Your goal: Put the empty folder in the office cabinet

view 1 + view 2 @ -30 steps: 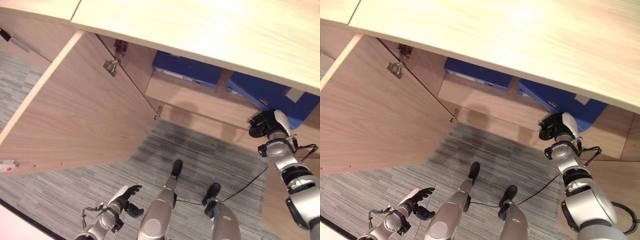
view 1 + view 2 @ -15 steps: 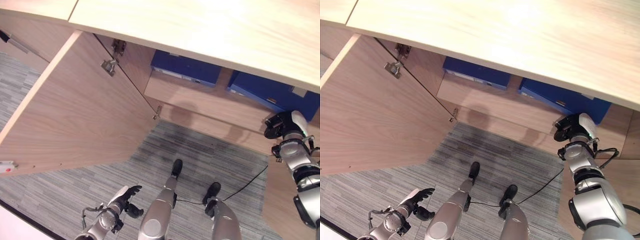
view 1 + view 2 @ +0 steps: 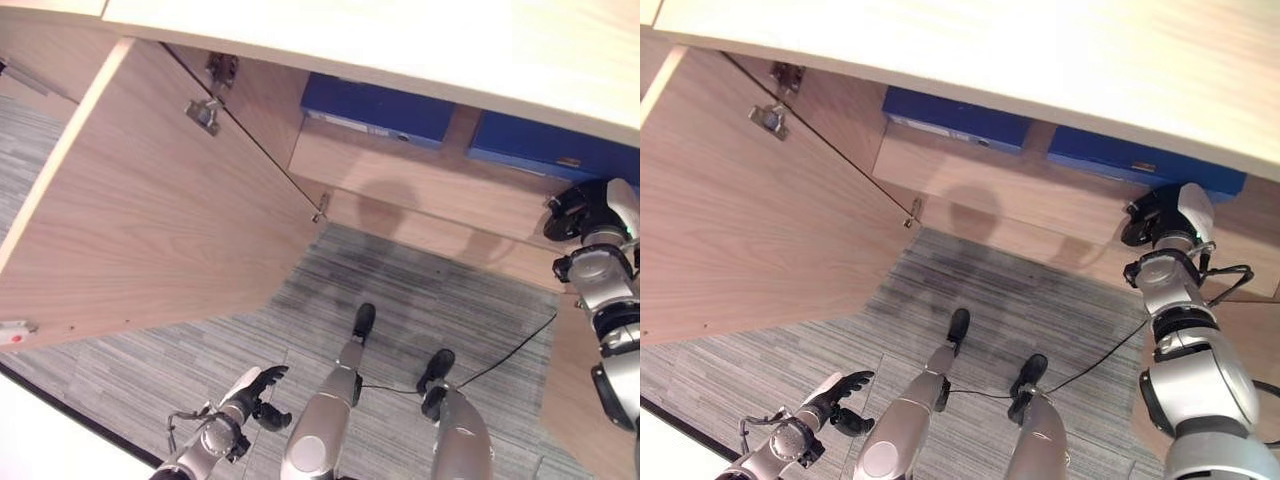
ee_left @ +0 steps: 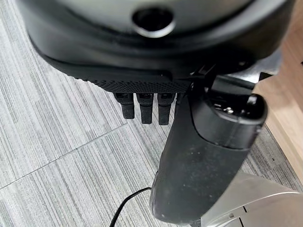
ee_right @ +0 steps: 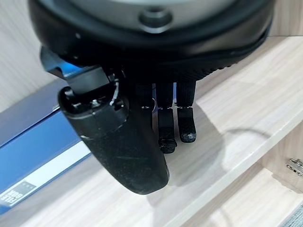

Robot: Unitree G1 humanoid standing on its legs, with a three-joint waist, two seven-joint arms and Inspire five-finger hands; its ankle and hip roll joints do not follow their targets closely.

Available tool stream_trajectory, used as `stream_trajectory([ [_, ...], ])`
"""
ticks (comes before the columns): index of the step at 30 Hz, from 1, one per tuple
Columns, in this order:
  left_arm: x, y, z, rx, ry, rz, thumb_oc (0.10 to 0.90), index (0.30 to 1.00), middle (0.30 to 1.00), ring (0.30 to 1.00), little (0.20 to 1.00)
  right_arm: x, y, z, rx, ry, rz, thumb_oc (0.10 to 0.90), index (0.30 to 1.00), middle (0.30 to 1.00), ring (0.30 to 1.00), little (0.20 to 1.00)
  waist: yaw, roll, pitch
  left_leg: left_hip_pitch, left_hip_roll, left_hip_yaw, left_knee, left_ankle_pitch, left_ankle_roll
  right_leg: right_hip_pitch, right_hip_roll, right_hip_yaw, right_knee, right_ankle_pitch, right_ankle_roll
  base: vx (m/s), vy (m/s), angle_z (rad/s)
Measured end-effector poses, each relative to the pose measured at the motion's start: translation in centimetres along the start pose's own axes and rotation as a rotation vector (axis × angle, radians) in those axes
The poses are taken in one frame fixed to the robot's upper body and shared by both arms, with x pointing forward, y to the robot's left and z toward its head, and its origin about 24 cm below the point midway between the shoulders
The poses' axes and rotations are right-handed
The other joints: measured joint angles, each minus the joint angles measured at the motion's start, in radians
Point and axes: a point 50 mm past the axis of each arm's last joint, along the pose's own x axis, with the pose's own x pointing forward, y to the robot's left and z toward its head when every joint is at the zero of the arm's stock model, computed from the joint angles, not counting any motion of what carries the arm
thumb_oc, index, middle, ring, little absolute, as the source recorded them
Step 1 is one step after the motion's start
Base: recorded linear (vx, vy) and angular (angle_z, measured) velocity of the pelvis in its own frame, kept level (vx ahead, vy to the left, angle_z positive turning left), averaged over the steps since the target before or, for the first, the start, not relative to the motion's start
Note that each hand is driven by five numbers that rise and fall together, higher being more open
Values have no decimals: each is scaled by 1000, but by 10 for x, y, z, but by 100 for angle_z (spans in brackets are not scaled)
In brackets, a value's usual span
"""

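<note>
Two blue folders lie flat on the cabinet shelf (image 3: 420, 185): one at the left (image 3: 375, 105), one at the right (image 3: 555, 150) under the cabinet top. My right hand (image 3: 590, 205) hovers just in front of the right folder, at its right half, not touching it. In the right wrist view its fingers (image 5: 185, 123) hang relaxed above the pale shelf board (image 5: 236, 104), holding nothing, with the blue folder (image 5: 33, 151) beside the thumb. My left hand (image 3: 250, 392) hangs low over the carpet, open and idle.
The cabinet door (image 3: 150, 230) stands wide open at the left, hinges (image 3: 205, 112) showing. A lower board (image 3: 450, 245) runs beneath the shelf. Grey striped carpet (image 3: 400, 300) covers the floor in front.
The right folder, which stuck out past the shelf edge with my right hand at its corner, now lies further in. My right hand has drawn back to the right. The camera has shifted.
</note>
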Motion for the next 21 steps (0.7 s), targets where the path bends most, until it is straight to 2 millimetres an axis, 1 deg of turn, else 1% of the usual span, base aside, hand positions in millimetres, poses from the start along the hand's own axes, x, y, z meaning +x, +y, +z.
stream_trajectory([
  [5, 1, 0, 4, -8, -16, 0, 800, 900, 900, 900, 900, 2, -5, 4, -11, -10, -35, 400, 300, 300, 300, 300, 2, 7, 3, -9, 0, -2, -6, 7, -4, -22, -5, 0, 24, -8, -3, 0, 0, 0],
  [7, 1, 0, 6, -10, -27, 2, 800, 900, 900, 900, 900, 4, -9, 9, -20, -36, -62, 400, 300, 300, 300, 300, 0, 9, 4, -28, 0, -6, -6, 9, -3, -44, -6, 0, 38, -14, -3, 0, 0, 0],
  [11, 1, 0, 8, -11, -34, 3, 800, 900, 900, 900, 900, 5, -11, 12, -16, -46, -79, 400, 300, 300, 300, 300, 2, 9, 4, -36, 1, -7, -6, 12, -4, -61, -8, 1, 55, -19, -9, 0, 0, 0],
  [21, 1, 0, 8, -13, -33, 4, 800, 900, 900, 900, 900, 5, -11, 14, -29, -56, -85, 400, 300, 300, 300, 300, 1, 9, 4, -35, 2, -6, -6, 17, -6, -61, -8, 1, 57, -17, -15, 0, 0, 0],
])
